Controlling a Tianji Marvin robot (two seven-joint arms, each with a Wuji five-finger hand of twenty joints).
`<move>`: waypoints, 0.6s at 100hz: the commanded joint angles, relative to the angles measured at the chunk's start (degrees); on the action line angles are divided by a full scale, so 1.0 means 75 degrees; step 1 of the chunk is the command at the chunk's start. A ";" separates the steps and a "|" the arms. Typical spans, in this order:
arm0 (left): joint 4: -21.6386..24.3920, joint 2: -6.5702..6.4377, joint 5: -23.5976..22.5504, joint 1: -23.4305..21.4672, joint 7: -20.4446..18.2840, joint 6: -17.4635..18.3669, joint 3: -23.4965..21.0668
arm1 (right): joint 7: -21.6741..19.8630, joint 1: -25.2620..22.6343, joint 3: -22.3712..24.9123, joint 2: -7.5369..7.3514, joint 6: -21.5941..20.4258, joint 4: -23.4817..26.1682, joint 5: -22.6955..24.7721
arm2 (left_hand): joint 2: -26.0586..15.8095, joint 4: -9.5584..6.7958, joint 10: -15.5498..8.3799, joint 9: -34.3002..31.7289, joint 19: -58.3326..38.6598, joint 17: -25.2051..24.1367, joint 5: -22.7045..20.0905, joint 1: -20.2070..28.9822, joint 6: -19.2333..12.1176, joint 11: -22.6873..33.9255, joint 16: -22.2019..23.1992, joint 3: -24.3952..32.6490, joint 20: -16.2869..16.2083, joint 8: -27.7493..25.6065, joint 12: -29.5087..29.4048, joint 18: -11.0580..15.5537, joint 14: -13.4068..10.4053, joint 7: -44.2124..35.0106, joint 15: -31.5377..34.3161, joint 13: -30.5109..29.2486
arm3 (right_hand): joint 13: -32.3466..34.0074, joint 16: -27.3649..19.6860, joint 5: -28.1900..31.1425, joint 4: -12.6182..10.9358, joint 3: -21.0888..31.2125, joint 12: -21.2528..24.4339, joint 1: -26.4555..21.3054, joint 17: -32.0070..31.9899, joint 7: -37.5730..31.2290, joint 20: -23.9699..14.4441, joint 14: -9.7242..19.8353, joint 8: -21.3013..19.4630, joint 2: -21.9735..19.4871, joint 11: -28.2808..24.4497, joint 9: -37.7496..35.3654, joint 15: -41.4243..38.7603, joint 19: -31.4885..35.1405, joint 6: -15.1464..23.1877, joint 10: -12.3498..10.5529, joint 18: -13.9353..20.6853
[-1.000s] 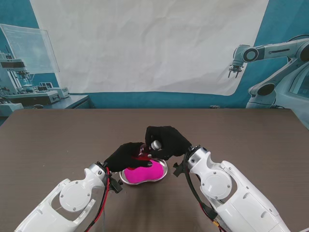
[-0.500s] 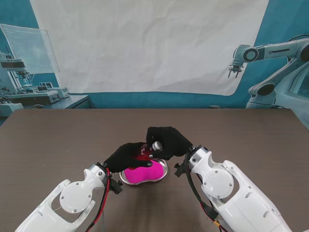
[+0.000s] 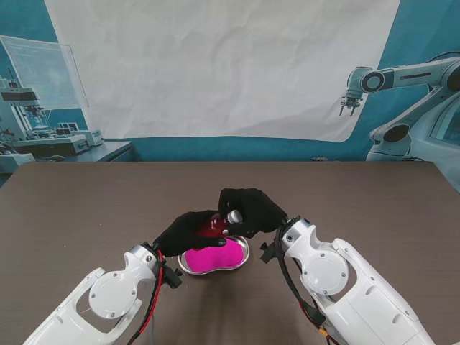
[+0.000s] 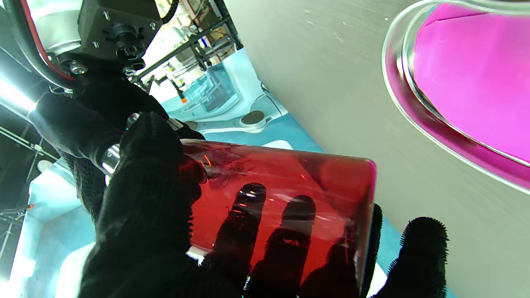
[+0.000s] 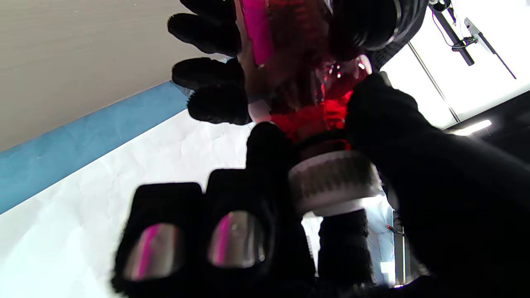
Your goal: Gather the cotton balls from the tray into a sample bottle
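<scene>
Both gloved hands are on the red bottle (image 3: 211, 226), which is held up over the far edge of the tray (image 3: 244, 253) near the middle of the table (image 3: 86, 208). The left hand (image 3: 188, 231) has its fingers wrapped around the bottle's body, lying on its side. The right hand (image 3: 249, 210) pinches the white ribbed cap (image 5: 334, 182) at the neck between thumb and fingertips. The tray is a shiny metal dish with a bright pink liner (image 3: 210, 257). Can't make out any cotton balls in it, too small or hidden.
</scene>
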State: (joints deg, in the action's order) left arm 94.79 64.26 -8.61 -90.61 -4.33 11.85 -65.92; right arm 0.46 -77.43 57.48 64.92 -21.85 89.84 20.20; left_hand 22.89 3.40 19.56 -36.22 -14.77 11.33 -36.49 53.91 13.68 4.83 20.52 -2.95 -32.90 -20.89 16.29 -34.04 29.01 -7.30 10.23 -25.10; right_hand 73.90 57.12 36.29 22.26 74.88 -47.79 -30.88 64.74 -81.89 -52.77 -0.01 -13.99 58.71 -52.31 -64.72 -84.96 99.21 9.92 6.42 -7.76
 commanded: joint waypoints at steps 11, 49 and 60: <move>0.0110 0.0057 -0.0019 -0.0005 -0.0007 -0.0081 -0.0110 | -0.0163 -0.0079 -0.0044 -0.0014 0.0009 -0.0026 0.0072 | -0.1601 -0.0409 -0.0203 0.0261 0.0265 -0.0012 0.0167 -0.0074 -0.0331 -0.0142 -0.0134 0.0356 -0.0109 0.0072 -0.0143 -0.0117 0.0149 0.0034 -0.0177 0.0240 | 0.0215 0.0120 0.0845 -0.0503 0.1215 -0.0095 -0.1055 0.0306 -0.0771 -0.0223 0.0814 -0.0212 -0.0375 -0.0326 -0.0586 -0.0411 0.0889 -0.0035 -0.0891 0.1008; 0.0132 0.0069 -0.0065 -0.0049 0.0068 -0.0094 -0.0156 | -0.0141 -0.0057 -0.0068 -0.0011 -0.0017 -0.0073 0.0104 | -0.1604 -0.0419 -0.0169 0.0322 0.0387 -0.0110 0.0198 -0.0035 -0.0272 -0.0160 -0.0281 0.0378 -0.0044 0.0162 -0.0276 0.0032 -0.0076 0.0069 -0.0265 0.0397 | 0.0215 0.0123 0.0848 -0.0500 0.1218 -0.0110 -0.1047 0.0307 -0.0770 -0.0227 0.0812 -0.0211 -0.0377 -0.0320 -0.0583 -0.0417 0.0898 -0.0034 -0.0899 0.1002; 0.0142 0.0056 -0.0059 -0.0074 0.0028 -0.0083 -0.0192 | -0.0180 -0.0048 -0.0061 -0.0021 0.0005 -0.0080 0.0105 | -0.1615 -0.0423 -0.0170 0.0192 0.0385 -0.0147 0.0114 -0.0005 -0.0246 -0.0096 -0.0260 0.0385 -0.0052 0.0156 -0.0244 0.0141 -0.0148 0.0024 -0.0239 0.0378 | 0.0216 0.0123 0.0848 -0.0498 0.1217 -0.0117 -0.1037 0.0308 -0.0770 -0.0227 0.0818 -0.0210 -0.0381 -0.0325 -0.0589 -0.0419 0.0897 -0.0034 -0.0909 0.1011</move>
State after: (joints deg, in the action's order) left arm 95.35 64.46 -9.29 -91.31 -3.39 11.29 -66.66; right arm 0.50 -77.27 57.43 64.88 -21.80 89.44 20.72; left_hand 22.11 3.41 19.45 -34.74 -13.37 10.85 -35.66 53.86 13.54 4.14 19.12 -2.95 -32.92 -20.16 14.86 -33.95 29.19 -7.26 9.40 -23.57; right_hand 74.01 57.13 36.28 22.31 74.77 -47.81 -31.40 64.78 -81.88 -52.79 -0.18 -13.99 58.71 -52.16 -64.73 -84.98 99.39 10.32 6.86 -7.76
